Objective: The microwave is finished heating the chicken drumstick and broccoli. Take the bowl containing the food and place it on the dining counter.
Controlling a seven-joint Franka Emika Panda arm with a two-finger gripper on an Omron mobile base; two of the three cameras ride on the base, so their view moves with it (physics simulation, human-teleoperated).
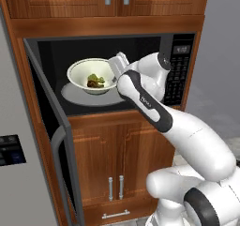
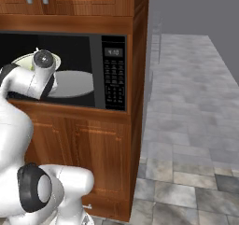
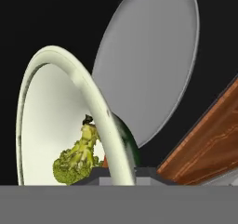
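The microwave (image 1: 180, 75) stands open, with its black door (image 1: 47, 126) swung out to the left. Inside, the cream-white bowl (image 1: 79, 72) is over the round grey turntable (image 1: 72, 97); I cannot tell whether it is lifted off it. The bowl holds the green broccoli (image 1: 96, 78) and the brown chicken drumstick (image 1: 97, 85). My gripper (image 1: 114, 76) is shut on the bowl's right rim. In the hand view the rim (image 3: 88, 88) runs between my fingertips (image 3: 149, 172), with the broccoli (image 3: 76, 158) inside and the turntable (image 3: 153, 60) behind. The dining counter is out of view.
Wooden cabinet doors (image 1: 117, 159) sit below the microwave and more above (image 1: 70, 0). A grey appliance side (image 1: 18, 173) stands at the left. The keypad panel (image 2: 114, 77) is on the microwave's right. Grey tiled floor (image 2: 186, 126) stretches away to the right.
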